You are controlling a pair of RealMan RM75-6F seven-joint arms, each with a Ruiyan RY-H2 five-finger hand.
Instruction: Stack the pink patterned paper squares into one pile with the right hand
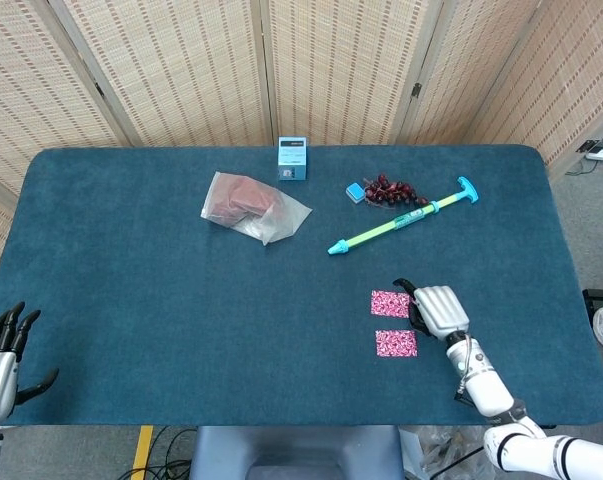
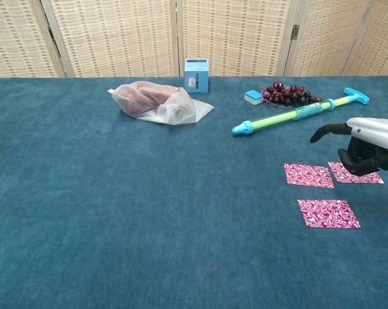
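Note:
Three pink patterned paper squares lie flat at the front right of the table. One square sits to the left, and a second lies nearer the front edge. The third square is just right of the first; my right hand covers it in the head view. That right hand hovers over the third square with its fingers spread and nothing in it. My left hand hovers at the front left corner, fingers apart and empty.
A turquoise and green stick lies diagonally behind the squares. Further back are dark grapes with a small blue block, a blue box, and a clear bag with reddish contents.

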